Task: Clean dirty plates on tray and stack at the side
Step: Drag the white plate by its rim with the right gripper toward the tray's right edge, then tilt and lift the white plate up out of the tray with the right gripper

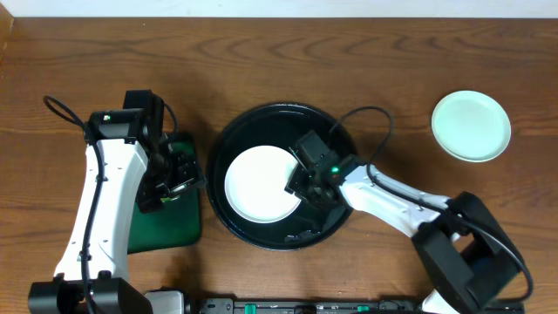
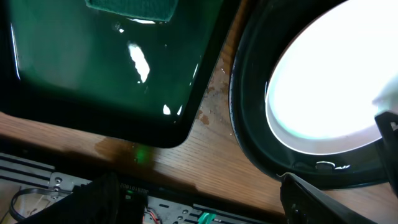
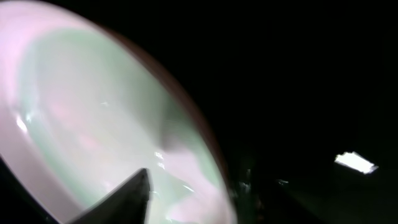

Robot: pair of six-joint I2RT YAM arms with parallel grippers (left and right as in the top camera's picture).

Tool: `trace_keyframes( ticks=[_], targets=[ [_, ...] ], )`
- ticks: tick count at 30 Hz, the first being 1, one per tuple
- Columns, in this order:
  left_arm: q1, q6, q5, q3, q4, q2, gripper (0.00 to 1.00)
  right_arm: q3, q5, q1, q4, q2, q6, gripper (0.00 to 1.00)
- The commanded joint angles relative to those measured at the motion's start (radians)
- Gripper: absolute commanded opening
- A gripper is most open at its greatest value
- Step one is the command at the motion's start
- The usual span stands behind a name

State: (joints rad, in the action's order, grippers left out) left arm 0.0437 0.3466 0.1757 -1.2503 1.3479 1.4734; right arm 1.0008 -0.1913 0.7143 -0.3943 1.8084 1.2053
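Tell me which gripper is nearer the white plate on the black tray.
Right. The right gripper sits at the right edge of the white plate, inside the black tray. The left gripper hovers over the green tray, outside the black tray.

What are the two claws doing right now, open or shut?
Left gripper: open, holding nothing.
Right gripper: at the rim of the white plate; whether it is shut on it cannot be told.

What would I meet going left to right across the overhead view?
dark green tray → white plate on the black tray → right gripper at that plate's right edge → mint-green plate
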Motion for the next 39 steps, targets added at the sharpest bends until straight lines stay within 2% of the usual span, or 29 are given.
trace_keyframes(
  ticks=[1,3,5,7,11,26,39],
  targets=[
    [-0.002,0.002,-0.003,0.003,0.006,-0.003,0.83,-0.009,-0.046,0.015,0.025,0.053,0.059,0.33],
    [-0.002,0.002,-0.003,0.003,0.006,-0.003,0.83,-0.009,-0.048,0.015,0.054,0.055,0.059,0.22],
    [-0.002,0.002,-0.003,0.003,0.006,-0.003,0.83,-0.009,-0.048,0.015,0.073,0.055,0.064,0.06],
    [-0.002,0.002,-0.003,0.003,0.006,-0.003,0.83,-0.009,-0.047,0.015,0.080,0.055,0.086,0.01],
    [-0.002,0.002,-0.003,0.003,0.006,-0.003,0.83,-0.009,-0.026,0.015,0.079,0.055,0.080,0.01],
    [-0.002,0.002,-0.003,0.003,0.013,-0.003,0.83,-0.007,0.323,0.013,0.116,0.016,-0.449,0.01],
    [-0.002,0.002,-0.003,0.003,0.012,-0.003,0.83,-0.006,0.581,0.013,0.083,-0.117,-0.686,0.01]
  ],
)
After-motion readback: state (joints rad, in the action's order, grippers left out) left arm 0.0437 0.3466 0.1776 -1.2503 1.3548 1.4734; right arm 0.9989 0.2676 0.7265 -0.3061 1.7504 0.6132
